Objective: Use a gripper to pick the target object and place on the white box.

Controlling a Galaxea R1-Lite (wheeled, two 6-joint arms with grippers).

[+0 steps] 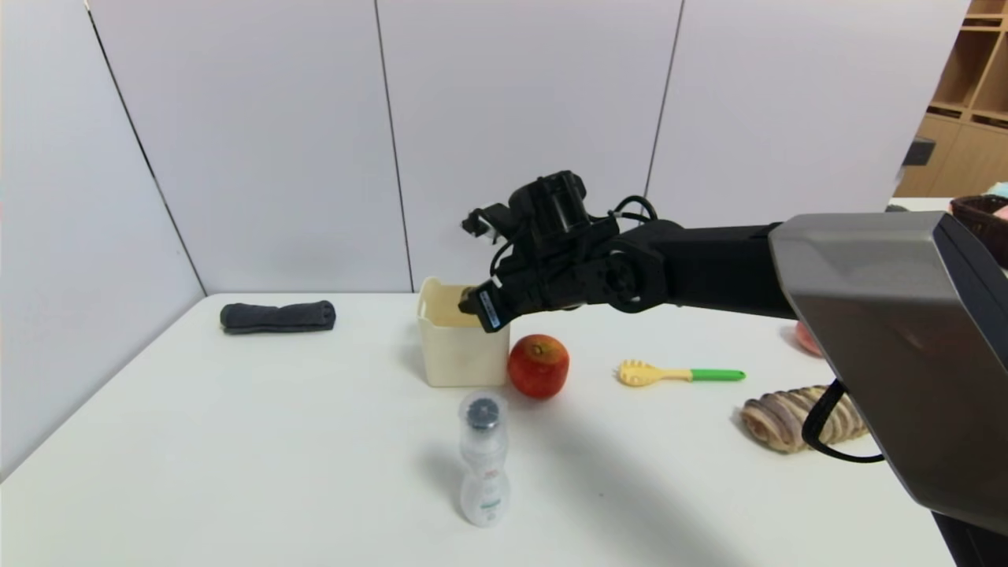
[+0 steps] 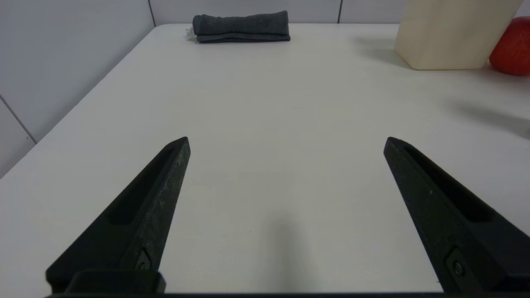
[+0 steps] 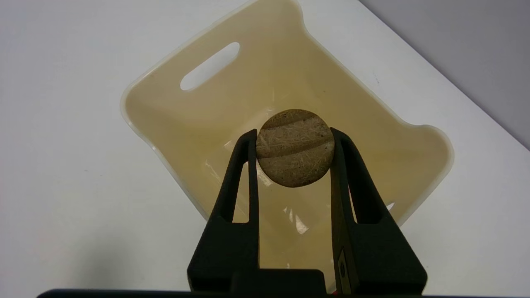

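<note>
In the right wrist view my right gripper (image 3: 293, 138) is shut on the target object (image 3: 295, 149), a small olive-brown rounded lump held between both fingertips. It hangs over the open inside of the white box (image 3: 165, 107), a cream bin with a slot handle. In the head view the right gripper (image 1: 472, 303) reaches over the rim of the white box (image 1: 461, 354) from the right; the lump is hidden there by the claw. My left gripper (image 2: 286, 142) stands open low over bare table, away from the box, and does not show in the head view.
A red apple (image 1: 538, 365) sits right beside the box. A clear bottle (image 1: 483, 457) stands in front of it. A yellow-and-green fork (image 1: 677, 374), a striped bread loaf (image 1: 780, 419), a pink peach (image 1: 807, 339) and a rolled grey towel (image 1: 277, 316) lie around.
</note>
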